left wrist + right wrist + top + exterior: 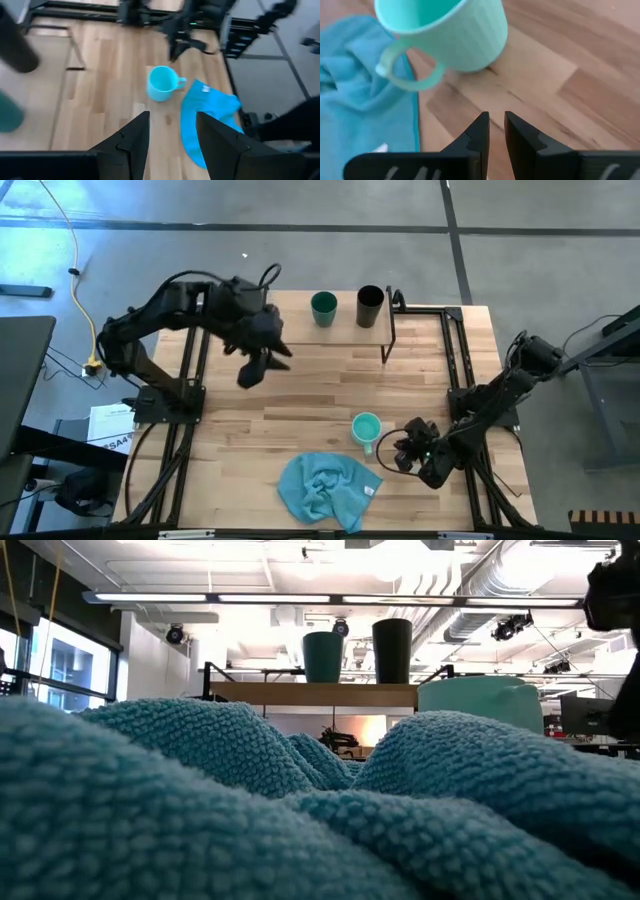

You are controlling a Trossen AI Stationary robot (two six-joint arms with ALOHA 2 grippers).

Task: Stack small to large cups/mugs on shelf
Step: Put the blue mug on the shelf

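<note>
The tall black cup point(370, 306) and the short dark teal cup point(323, 308) stand side by side on the light-wood shelf point(315, 693) at the table's far edge. The light turquoise mug point(366, 427) stands upright on the tabletop, its handle point(402, 75) toward the blue cloth point(325, 488). My left gripper point(252, 370) is open and empty in the air, left of the shelf. My right gripper point(398, 448) is shut and empty, low, just right of the mug and apart from it.
The crumpled blue cloth lies at the table's near edge, just in front of the mug, and fills the low view's foreground point(250, 810). Bare tabletop point(310, 390) lies between the shelf and the mug. Black arm frames run along both table sides.
</note>
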